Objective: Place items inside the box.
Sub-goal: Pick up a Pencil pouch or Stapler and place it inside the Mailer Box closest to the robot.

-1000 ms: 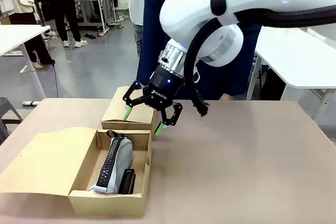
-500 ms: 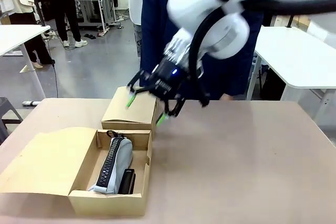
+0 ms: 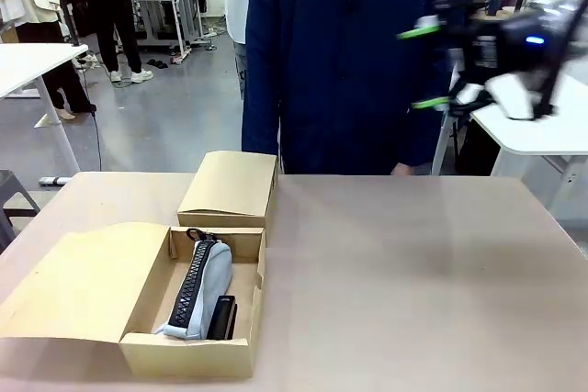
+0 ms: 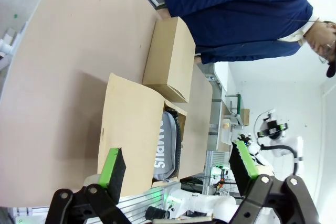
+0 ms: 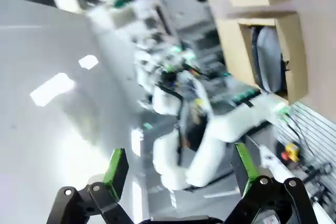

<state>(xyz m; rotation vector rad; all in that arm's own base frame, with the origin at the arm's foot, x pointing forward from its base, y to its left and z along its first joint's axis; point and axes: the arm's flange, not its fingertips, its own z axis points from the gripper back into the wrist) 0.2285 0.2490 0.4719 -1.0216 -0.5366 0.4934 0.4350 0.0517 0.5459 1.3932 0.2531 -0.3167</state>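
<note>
The open cardboard box [image 3: 147, 352] sits at the table's near left with its flap folded out to the left. Inside it lie a grey zip pencil case [image 3: 204, 284] and, beside it, a black stapler [image 3: 223, 317]. My right gripper [image 3: 423, 68] hangs high at the far right, blurred, open and holding nothing, well away from the box. In the right wrist view that gripper [image 5: 179, 163] stands open, with the box [image 5: 294, 61] far off at the upper right. My left gripper [image 4: 176, 156] is open and holds nothing, off to the side of the box, facing the flap [image 4: 128, 129] and the "CAMPUS" case [image 4: 167, 148].
A second, closed cardboard box [image 3: 230, 190] stands just behind the open one. A person in a navy coat [image 3: 349, 61] stands at the table's far edge. White tables [image 3: 542, 126] flank the scene, and the right half of the tabletop [image 3: 413, 273] is bare.
My right arm has swung up and to the right, away from above the closed box, with its gripper still open. The box and its contents have not moved.
</note>
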